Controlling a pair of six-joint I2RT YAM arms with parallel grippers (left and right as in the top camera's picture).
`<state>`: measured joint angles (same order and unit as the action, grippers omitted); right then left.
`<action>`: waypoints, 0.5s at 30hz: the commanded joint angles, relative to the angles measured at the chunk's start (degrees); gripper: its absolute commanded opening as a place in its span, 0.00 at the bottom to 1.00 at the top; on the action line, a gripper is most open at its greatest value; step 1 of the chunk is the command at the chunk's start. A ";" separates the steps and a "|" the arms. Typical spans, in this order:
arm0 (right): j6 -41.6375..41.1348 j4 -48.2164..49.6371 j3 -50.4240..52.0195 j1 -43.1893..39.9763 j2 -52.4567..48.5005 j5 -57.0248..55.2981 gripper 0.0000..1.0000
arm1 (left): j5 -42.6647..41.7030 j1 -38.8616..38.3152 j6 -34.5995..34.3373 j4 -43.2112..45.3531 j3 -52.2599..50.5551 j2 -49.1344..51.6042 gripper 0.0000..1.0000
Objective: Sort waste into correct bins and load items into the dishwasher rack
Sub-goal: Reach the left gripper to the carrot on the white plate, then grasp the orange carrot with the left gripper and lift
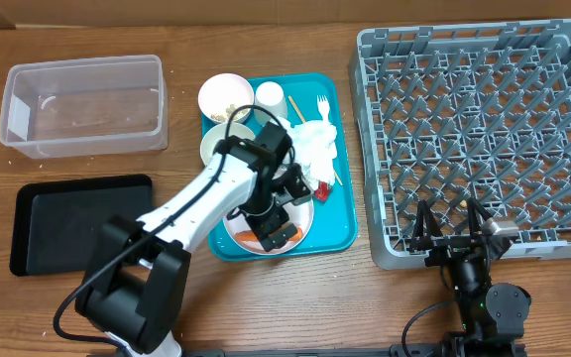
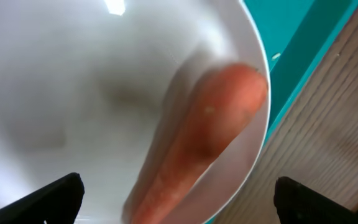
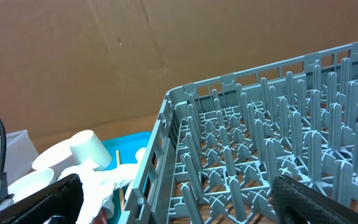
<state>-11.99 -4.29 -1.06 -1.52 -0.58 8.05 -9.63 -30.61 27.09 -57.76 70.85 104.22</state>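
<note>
My left gripper [image 1: 274,224] hangs open low over the large pale plate [image 1: 302,230] on the teal tray [image 1: 342,230]. In the left wrist view the orange carrot [image 2: 211,134] lies on the plate [image 2: 73,93] between my open fingers [image 2: 179,208]; I cannot tell if they touch it. Two white bowls [image 1: 225,95] [image 1: 218,145], the white cup [image 1: 270,96], white fork [image 1: 321,106], crumpled napkin [image 1: 317,145] and red wrapper [image 1: 320,188] are on the tray. My right gripper [image 1: 454,234] is open and empty at the near edge of the grey rack [image 1: 484,139].
The clear tub [image 1: 82,104] stands at the far left, with the black tray [image 1: 77,223] in front of it. The right wrist view shows the rack [image 3: 260,155], the cup [image 3: 91,149], the napkin [image 3: 107,180] and a thin wooden stick [image 3: 118,163].
</note>
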 commanded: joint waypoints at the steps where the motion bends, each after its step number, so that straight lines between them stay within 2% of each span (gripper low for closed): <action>1: 0.07 0.26 0.61 -0.22 0.39 -0.52 1.00 | 4.90 -2.40 1.14 1.68 -0.68 0.79 1.00; 5: 0.07 0.26 0.61 -0.22 0.39 -0.52 1.00 | 10.71 -3.17 -2.10 3.48 -1.68 0.79 1.00; 15: 0.07 0.26 0.61 -0.22 0.39 -0.52 1.00 | 8.20 -2.45 -2.47 4.13 -2.34 1.42 1.00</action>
<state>-11.94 -4.32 -1.06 -1.52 -0.58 8.08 -0.34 -33.23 25.45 -53.95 69.63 104.29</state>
